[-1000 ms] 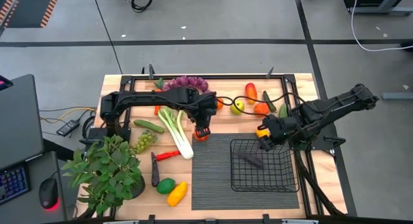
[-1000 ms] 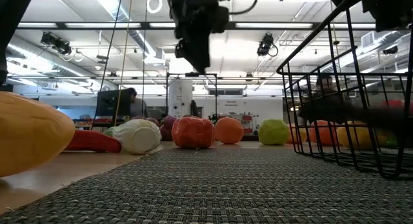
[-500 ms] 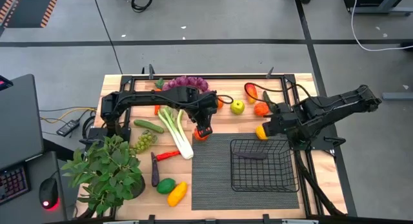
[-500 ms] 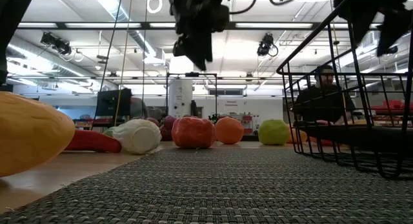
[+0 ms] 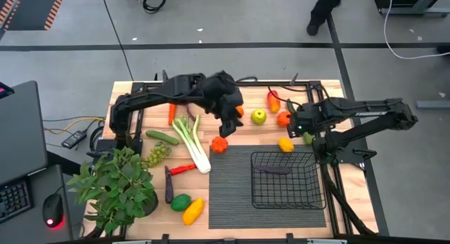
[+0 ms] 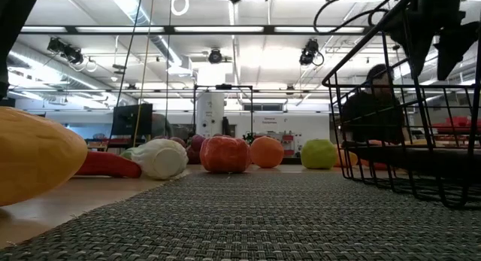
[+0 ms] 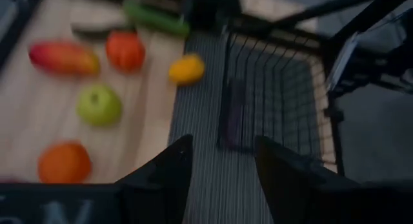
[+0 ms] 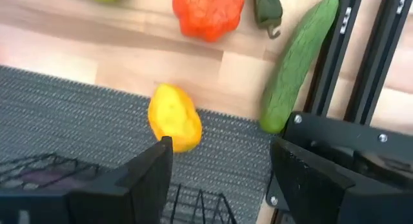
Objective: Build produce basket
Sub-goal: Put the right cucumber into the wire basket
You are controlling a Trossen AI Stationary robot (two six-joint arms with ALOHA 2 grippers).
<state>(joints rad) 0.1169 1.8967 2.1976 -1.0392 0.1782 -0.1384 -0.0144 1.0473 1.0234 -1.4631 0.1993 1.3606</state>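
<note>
Wooden bench (image 5: 148, 209) carries our basket (image 5: 288, 179) on the mat, and our spread, empty right pincer (image 8: 219, 166) could push the yellow pepper (image 8: 174, 125) away under the rim.

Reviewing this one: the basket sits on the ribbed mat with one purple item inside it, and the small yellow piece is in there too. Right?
Not quite. The basket does sit on the ribbed mat with one purple item inside, but the small yellow piece lies outside it, at the mat's edge just beyond the basket's wall. The high view shows this, and the right wrist view confirms it.
</note>
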